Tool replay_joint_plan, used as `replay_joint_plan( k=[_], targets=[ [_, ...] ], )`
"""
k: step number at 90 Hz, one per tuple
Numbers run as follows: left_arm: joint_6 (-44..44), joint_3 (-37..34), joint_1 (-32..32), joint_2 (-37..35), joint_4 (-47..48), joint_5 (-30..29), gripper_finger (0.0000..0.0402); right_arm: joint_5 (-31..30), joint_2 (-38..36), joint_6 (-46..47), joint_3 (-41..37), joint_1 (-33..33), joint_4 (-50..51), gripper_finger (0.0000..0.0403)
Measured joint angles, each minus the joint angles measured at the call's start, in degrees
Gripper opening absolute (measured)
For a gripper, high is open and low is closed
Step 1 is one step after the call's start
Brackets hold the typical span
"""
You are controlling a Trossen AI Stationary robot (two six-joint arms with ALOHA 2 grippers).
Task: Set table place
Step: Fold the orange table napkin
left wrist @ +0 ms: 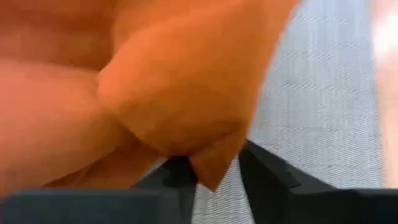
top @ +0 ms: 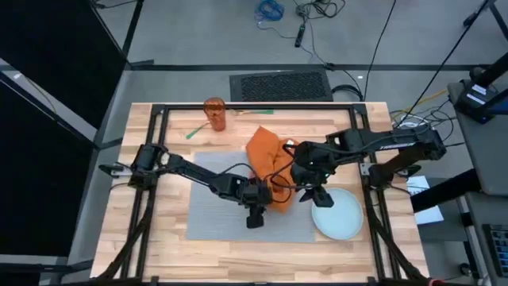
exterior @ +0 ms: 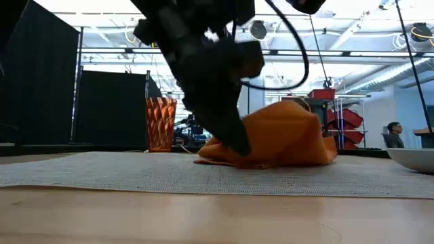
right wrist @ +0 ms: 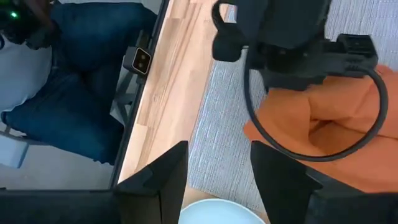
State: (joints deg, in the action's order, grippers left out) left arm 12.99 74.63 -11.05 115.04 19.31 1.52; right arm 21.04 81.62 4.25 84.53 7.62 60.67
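Left jaws (top: 255,216) pinch the orange napkin's (top: 266,163) corner, lifting it off the grey placemat (top: 214,218) mid-worktop (top: 143,246); right jaws (top: 319,197) gape empty beside the plate (top: 341,218) at four o'clock.

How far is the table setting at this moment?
Done: the grey placemat lies flat on the table. In hand: the left gripper pinches the orange napkin, crumpled. The right gripper hangs open by the plate. Left: plate, napkin and cup need placing.
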Motion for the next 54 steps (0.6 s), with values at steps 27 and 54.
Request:
replay_joint_plan(
  k=[27,54],
  targets=[
    [-3.17,2.95,-1.49,-8.56,20.15,-8.78,0.0000,-5.30,0.02,-0.69,-0.07,0.00,2.19,0.0160],
    [-3.02,7.51,-1.44,-15.02,34.18,-13.47,0.0000,-5.97,-0.05,-0.40,-14.01,-1.28,-0.49,0.0160]
  ],
)
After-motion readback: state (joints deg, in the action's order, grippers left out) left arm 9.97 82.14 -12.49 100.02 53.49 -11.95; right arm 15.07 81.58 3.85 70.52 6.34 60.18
